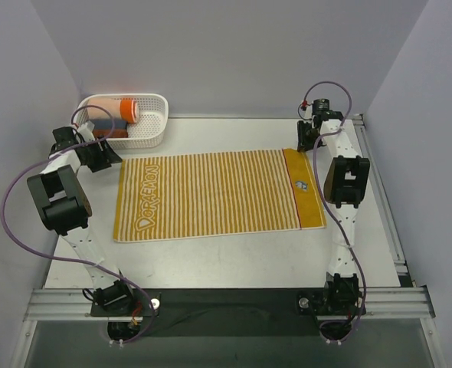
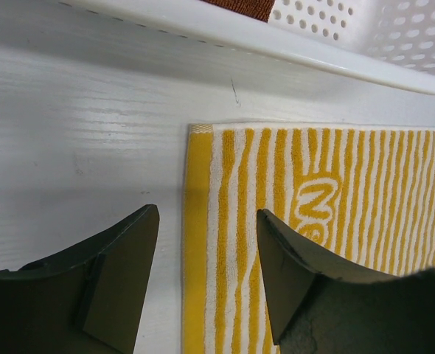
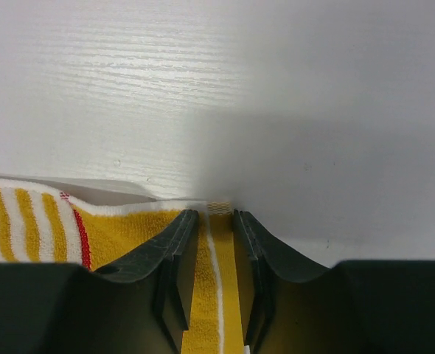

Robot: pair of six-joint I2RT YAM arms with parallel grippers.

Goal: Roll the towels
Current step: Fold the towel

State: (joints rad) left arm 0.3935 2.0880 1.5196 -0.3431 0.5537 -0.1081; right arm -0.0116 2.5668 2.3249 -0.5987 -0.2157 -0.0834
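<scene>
The striped yellow-and-white towel lies flat and unrolled on the table, its white lettering at the left end and a small cartoon figure on the mustard right band. My left gripper is open and hovers over the towel's far left corner; one finger is over bare table, the other over the stripes. My right gripper is at the far right corner. Its jaws stand close together with the mustard hem between them. The towel edge beside them is slightly raised.
A white perforated basket stands at the back left, just behind my left gripper, and holds a peach-and-orange roll and darker rolls. Its rim is close to the towel corner. Walls enclose the table at the back and sides.
</scene>
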